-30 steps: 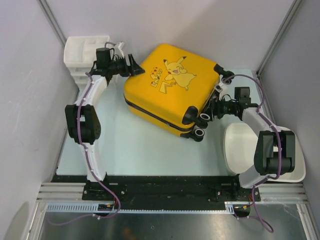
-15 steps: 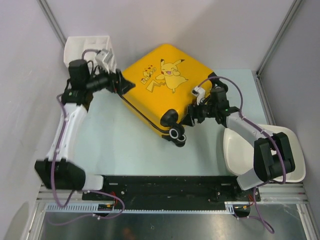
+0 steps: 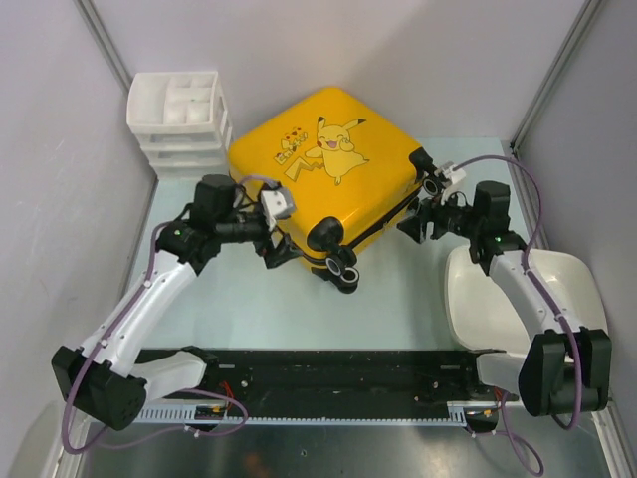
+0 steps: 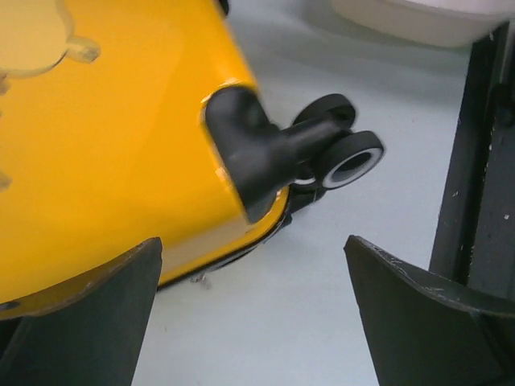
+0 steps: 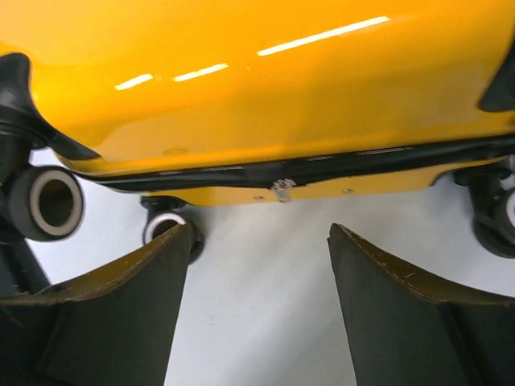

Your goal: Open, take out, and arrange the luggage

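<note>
Luggage point(image 3: 318, 164) lies closed; we see left gripper point(image 4: 251, 245) and right gripper point(image 5: 261, 229) beside its wheeled edge, both spread apart, holding nothing.

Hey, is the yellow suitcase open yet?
No, the suitcase is closed: in the right wrist view its two yellow shells meet along a shut black zipper line.

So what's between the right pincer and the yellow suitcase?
Just bare pale tabletop. The right wrist view shows it between the open right pincer and the suitcase; they aren't touching.
</note>
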Controlling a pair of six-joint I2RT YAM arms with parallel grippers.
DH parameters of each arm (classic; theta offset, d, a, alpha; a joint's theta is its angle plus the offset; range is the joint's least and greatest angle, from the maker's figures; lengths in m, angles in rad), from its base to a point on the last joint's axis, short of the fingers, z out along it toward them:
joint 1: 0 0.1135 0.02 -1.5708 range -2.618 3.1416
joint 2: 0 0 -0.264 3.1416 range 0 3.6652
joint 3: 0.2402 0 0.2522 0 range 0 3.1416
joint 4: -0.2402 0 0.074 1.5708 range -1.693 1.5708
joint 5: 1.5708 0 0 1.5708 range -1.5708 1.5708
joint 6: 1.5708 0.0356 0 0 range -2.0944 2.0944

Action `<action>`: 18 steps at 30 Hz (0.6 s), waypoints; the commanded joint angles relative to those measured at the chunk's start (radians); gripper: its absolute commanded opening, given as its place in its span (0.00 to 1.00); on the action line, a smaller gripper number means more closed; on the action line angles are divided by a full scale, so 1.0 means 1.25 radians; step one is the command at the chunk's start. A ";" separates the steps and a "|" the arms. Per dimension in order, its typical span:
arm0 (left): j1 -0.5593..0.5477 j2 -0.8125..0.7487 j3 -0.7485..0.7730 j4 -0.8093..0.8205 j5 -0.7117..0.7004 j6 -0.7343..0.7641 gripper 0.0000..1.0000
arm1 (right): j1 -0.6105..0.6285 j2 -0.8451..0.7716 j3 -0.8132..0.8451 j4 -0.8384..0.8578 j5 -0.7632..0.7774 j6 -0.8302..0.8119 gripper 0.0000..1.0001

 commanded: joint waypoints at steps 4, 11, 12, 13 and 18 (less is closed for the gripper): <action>-0.186 -0.046 -0.015 -0.026 -0.067 0.310 0.98 | -0.029 0.044 -0.126 0.201 -0.096 -0.074 0.73; -0.217 -0.024 0.001 -0.026 -0.098 0.265 0.96 | 0.087 0.083 -0.197 0.373 0.222 -0.015 0.69; -0.217 -0.021 -0.002 -0.026 -0.102 0.258 0.96 | 0.098 0.084 -0.200 0.381 0.242 0.001 0.68; -0.217 -0.019 -0.006 -0.025 -0.099 0.248 0.95 | 0.125 0.089 -0.202 0.392 0.292 0.012 0.68; -0.217 -0.010 -0.014 -0.026 -0.086 0.191 0.93 | 0.200 0.116 -0.213 0.473 0.434 0.021 0.63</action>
